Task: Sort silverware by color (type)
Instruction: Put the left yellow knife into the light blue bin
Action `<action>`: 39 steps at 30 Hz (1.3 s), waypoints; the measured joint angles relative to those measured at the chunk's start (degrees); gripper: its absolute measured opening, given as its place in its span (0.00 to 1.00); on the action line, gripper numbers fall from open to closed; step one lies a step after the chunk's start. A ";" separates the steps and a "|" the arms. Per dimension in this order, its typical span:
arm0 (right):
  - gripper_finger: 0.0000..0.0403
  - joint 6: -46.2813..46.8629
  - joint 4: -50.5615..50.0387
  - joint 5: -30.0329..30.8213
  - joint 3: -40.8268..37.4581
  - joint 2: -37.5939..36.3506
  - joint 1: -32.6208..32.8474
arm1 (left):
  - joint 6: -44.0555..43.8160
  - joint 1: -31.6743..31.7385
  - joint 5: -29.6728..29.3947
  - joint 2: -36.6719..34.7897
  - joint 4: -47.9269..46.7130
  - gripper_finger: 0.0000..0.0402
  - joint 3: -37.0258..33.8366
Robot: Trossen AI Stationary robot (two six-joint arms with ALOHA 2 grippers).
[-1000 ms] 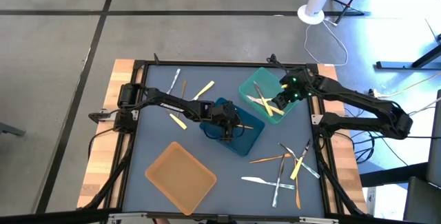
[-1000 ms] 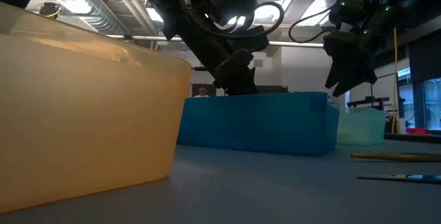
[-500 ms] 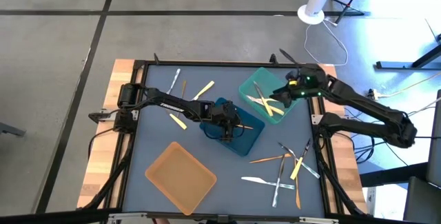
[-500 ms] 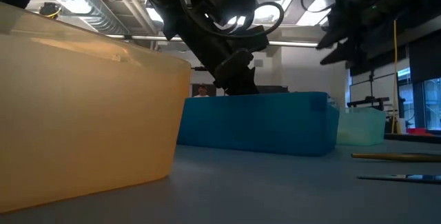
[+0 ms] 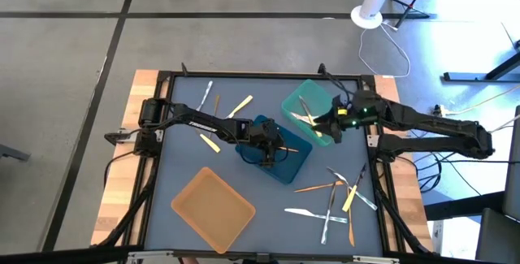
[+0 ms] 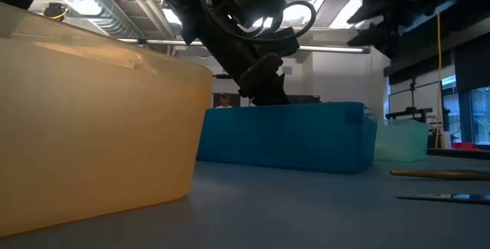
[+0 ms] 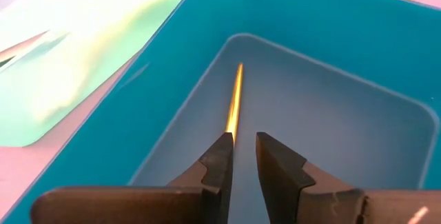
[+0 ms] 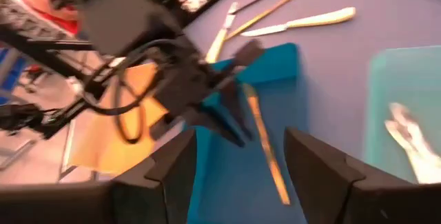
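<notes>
the silverware [image 5: 337, 195] is only partly sorted. one orange piece [image 7: 234, 107] lies inside the blue tray [image 5: 294, 166], and a few pale and yellow pieces [image 5: 307, 119] lie in the teal tray [image 5: 294, 101]. the orange tray [image 5: 213, 207] looks empty from above. a loose group of about seven pieces waits on the surface [image 5: 187, 158] near the right front corner, and four more [image 5: 223, 110] lie near the back on the left side, so in my judgement more than half of the work is left.

the left gripper [image 7: 240, 156] hangs inside the blue tray, just over the end of the orange piece; its jaws stand narrowly apart and hold nothing, so the piece seems already released. the right gripper [image 5: 328, 123] hovers over the teal tray with its jaws open and empty, pointing toward the blue tray.
</notes>
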 joint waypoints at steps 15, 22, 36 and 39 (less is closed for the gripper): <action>0.51 11.15 2.77 2.42 0.00 0.00 14.79 | -0.01 0.00 0.00 0.00 0.02 0.15 0.00; 0.51 15.48 2.77 6.07 0.00 0.00 20.56 | -0.01 0.00 0.00 0.00 0.02 0.15 0.00; 0.51 18.99 2.77 13.32 0.00 0.00 29.24 | -0.01 -0.01 0.00 0.00 0.01 0.15 0.00; 0.51 19.95 2.77 14.69 0.00 0.00 30.90 | -0.01 0.00 0.00 0.00 0.02 0.15 0.00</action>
